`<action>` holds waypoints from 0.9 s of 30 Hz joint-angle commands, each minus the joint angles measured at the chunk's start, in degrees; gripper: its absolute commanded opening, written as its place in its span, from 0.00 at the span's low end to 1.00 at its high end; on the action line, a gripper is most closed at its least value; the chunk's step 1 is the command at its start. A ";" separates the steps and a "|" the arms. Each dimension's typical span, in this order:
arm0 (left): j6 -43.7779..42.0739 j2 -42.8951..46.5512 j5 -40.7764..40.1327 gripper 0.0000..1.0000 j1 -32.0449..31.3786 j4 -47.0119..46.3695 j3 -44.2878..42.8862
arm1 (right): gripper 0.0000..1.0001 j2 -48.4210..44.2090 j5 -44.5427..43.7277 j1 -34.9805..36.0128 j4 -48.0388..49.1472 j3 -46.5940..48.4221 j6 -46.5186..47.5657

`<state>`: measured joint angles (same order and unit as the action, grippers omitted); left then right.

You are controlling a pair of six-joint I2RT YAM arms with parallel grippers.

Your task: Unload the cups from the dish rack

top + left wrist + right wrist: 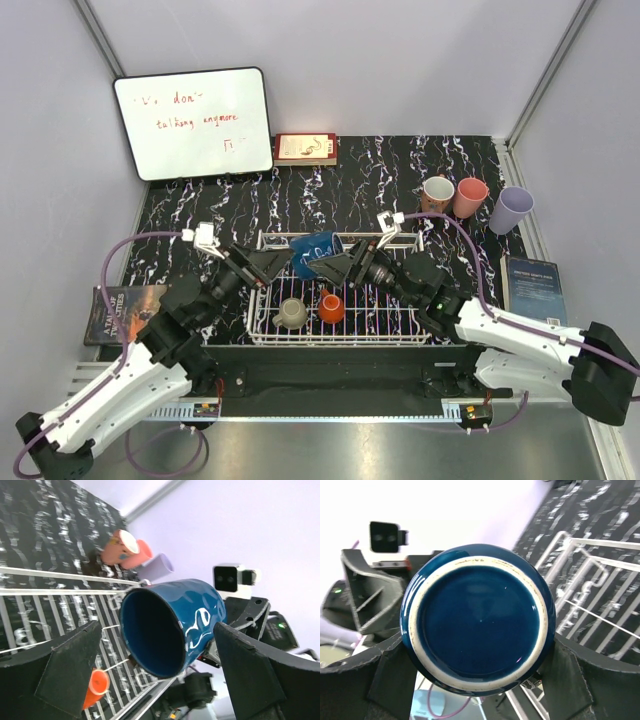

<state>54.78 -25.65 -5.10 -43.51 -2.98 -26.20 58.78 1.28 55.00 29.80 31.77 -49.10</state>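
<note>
Your right gripper [338, 265] grips the dark blue mug [175, 625]. Close your open-jawed left gripper [275, 264] on the mug, then open the right gripper to hand it over.

Between our right gripper [480, 662] jaws the dark blue mug [479, 617] shows glossy glaze, its foot ring bare and matt; beside them, the dish rack [590, 565] is smooth white wire.

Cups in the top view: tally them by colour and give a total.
1 dark blue glazed mug
1 brown mug with white inside
1 salmon-pink cup
1 tall lavender tumbler
1 beige mug
1 small orange cup
Total: 6 cups
</note>
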 commanded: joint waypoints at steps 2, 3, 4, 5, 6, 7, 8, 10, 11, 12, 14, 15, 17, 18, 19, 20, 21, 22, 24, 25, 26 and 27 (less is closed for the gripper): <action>1.99 -2.64 7.64 0.99 0.00 -12.39 0.10 | 0.00 0.80 4.96 -0.25 13.44 1.98 -2.23; 2.08 -3.09 9.22 0.98 0.00 -13.35 0.01 | 0.00 0.98 5.22 -0.33 13.01 2.50 -2.14; 2.34 -3.35 10.02 0.97 0.00 -14.15 -0.08 | 0.00 1.07 5.66 -0.25 13.09 2.60 -2.05; 2.43 -3.79 10.63 0.97 0.00 -15.55 0.00 | 0.00 1.33 5.84 -0.25 13.09 2.77 -2.05; 2.87 -3.79 11.42 0.96 0.00 -16.08 0.09 | 0.00 1.51 5.84 -0.25 13.00 2.86 -2.05; 3.05 -3.79 11.61 0.95 0.00 -16.52 0.27 | 0.00 1.77 6.28 -0.33 13.00 2.86 -2.05; 3.13 -3.62 11.61 0.94 0.00 -17.14 0.27 | 0.00 1.86 6.45 -0.16 13.17 2.95 -2.14; 3.05 -3.71 11.87 0.90 0.00 -17.23 0.09 | 0.00 2.38 6.89 -0.25 13.18 2.86 -2.23; 3.05 -3.79 12.05 0.88 0.00 -17.58 0.01 | 0.00 2.47 7.07 -0.25 13.35 2.69 -2.49; 3.05 -3.88 12.22 0.86 0.00 -17.84 0.00 | 0.00 2.65 7.33 -0.25 13.70 2.51 -2.58; 3.22 -4.58 12.92 0.77 0.00 -19.24 0.00 | 0.00 3.00 7.77 -0.34 14.14 2.16 -2.93; 3.48 -4.93 13.88 0.74 0.00 -19.77 0.09 | 0.00 3.09 8.12 -0.16 14.58 2.07 -3.10; 3.92 -6.34 15.90 0.68 0.00 -21.88 0.00 | 0.00 3.53 8.48 -0.25 14.67 2.07 -3.19; 4.45 -6.87 16.78 0.67 0.00 -22.76 0.00 | 0.00 3.70 8.65 -0.33 14.93 2.16 -3.28; 4.80 -8.09 17.58 0.66 0.00 -23.81 0.27 | 0.00 3.88 9.00 -0.16 15.02 2.16 -3.28; 5.15 -8.62 18.80 0.64 0.00 -25.48 0.27 | 0.00 4.14 9.27 -0.25 15.11 2.42 -3.37; 5.68 -9.15 19.42 0.63 0.00 -26.28 0.35 | 0.00 4.32 9.70 -0.25 15.37 2.59 -3.46; 6.03 -10.11 20.13 0.63 0.00 -27.15 0.44 | 0.00 4.93 10.58 -0.25 15.46 2.77 -3.46; 6.47 -10.91 21.36 0.62 0.00 -28.92 0.36 | 0.00 5.55 11.46 -0.25 16.25 3.04 -3.81; 6.48 -11.52 21.71 0.61 0.00 -29.18 0.18 | 0.00 5.99 12.07 -0.25 16.60 2.86 -3.98; 6.48 -11.70 22.06 0.61 0.00 -29.53 0.18 | 0.00 6.17 12.25 -0.25 16.87 2.69 -4.25; 6.39 -11.79 22.15 0.59 0.00 -29.62 0.09 | 0.00 6.17 12.43 -0.25 17.30 2.60 -4.33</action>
<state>60.40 -37.04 12.80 -43.48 -23.81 -25.65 64.58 9.50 54.72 40.05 31.90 -52.58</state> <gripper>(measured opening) 0.613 0.863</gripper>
